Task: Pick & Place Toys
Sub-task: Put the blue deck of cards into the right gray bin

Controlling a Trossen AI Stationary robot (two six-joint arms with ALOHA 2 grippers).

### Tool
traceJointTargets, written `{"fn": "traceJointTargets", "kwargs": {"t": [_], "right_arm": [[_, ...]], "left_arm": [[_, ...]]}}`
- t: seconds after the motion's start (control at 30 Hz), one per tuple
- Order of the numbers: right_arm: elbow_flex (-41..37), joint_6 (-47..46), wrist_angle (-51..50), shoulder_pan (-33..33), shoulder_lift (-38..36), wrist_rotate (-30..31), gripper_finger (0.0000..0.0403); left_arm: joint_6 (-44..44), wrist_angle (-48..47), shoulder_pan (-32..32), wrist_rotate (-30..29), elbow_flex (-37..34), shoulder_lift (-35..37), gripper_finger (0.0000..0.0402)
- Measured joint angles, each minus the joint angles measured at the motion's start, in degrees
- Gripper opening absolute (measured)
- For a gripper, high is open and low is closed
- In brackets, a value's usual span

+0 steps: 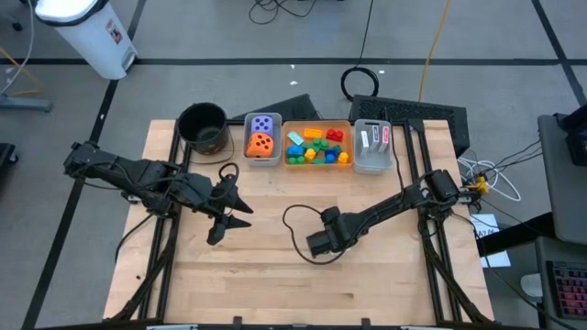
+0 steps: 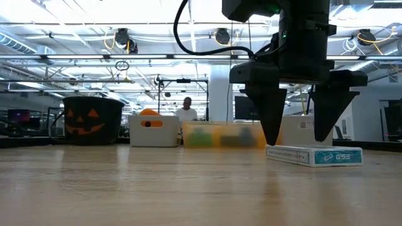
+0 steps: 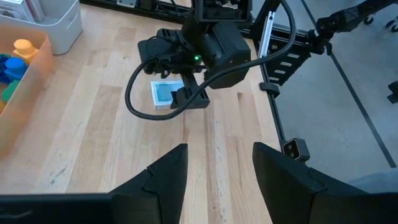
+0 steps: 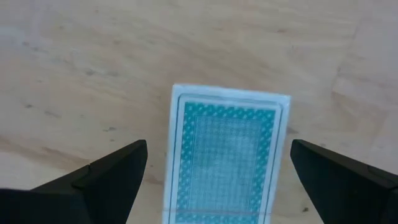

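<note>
Done: most toys already binned at table's far edge. Both dice (image 1: 262, 135) sit in the grey bin (image 1: 246, 137), bricks (image 1: 316, 147) in the orange bin (image 1: 348, 124), a few cards (image 1: 374, 139) in the 2nd grey bin (image 1: 371, 167).
Left: one teal card box (image 4: 225, 155) lies flat on bare table (image 1: 275, 275), mid-table, well apart from the bins. Likely the last piece; no other loose toy visible.
Right gripper (image 2: 296, 135): directly over the box, jaws wide open, one finger each side of it, tips just above the wood. Not closed on it, so pick not yet made, I'd judge.
Left gripper (image 3: 214, 168): hovers over table's left-centre, jaws part open, nothing between them. Waiting.
High view: shows bin contents + both arms, but right gripper hides the box.
Low view: shows box flat on the wood, fingers straddling one end; bins blurred behind; pumpkin-face pot (image 2: 88, 119) to the side; a person far back in the room.
Right wrist: shows the box's teal patterned face between the fingers.
Left wrist: box seen partly under the right gripper.
</note>
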State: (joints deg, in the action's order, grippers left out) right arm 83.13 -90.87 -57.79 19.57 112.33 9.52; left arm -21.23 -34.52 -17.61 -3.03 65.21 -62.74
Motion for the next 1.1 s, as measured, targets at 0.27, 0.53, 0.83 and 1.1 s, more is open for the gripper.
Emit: {"fn": "traceJointTargets", "kwargs": {"t": [0.27,0.53,0.83,1.1], "right_arm": [[0.0,0.3,-1.5,0.0,0.1,1.1,0.0389],[-3.6,0.4,4.8,0.0,0.4,0.7,0.0389],[-4.8,-1.6,5.1,0.0,0.4,-0.6,0.0389],[-4.8,-1.5,6.2,-0.1,0.4,-0.7,0.0389]], "left_arm": [[0.0,0.0,0.0,0.0,0.0,0.0,0.0186],[0.0,0.0,0.0,0.0,0.0,0.0,0.0186],[-0.2,0.0,0.0,0.0,0.0,0.0,0.0186],[-0.2,0.0,0.0,0.0,0.0,0.0,0.0186]]}}
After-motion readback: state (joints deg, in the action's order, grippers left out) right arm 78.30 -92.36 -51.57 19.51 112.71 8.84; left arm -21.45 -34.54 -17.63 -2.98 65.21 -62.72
